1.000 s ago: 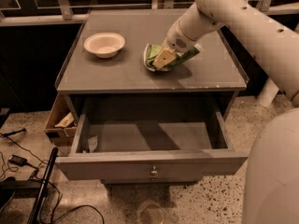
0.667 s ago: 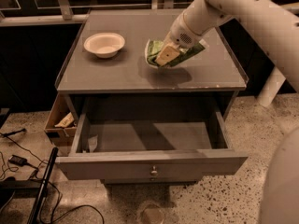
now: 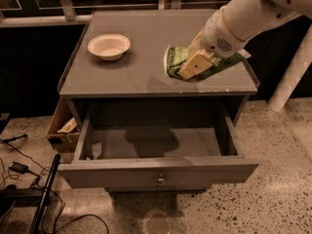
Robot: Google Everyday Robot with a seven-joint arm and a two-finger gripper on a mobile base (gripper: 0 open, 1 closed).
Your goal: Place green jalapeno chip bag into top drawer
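My gripper is shut on the green jalapeno chip bag and holds it lifted a little above the right front part of the grey cabinet top. A tan finger pad presses on the bag's front. The white arm comes in from the upper right and hides part of the bag. The top drawer is pulled wide open below, with its round metal knob at the front centre. The bag's shadow falls on the cabinet top.
A white round bowl sits on the cabinet top at the back left. A brown cardboard box stands left of the cabinet. Cables and a black bar lie on the floor at left. A small pale scrap lies in the drawer's left corner.
The gripper has lifted the chip bag off the cabinet top and carried it toward the front edge, over the open drawer side. The bowl and drawer have not moved.
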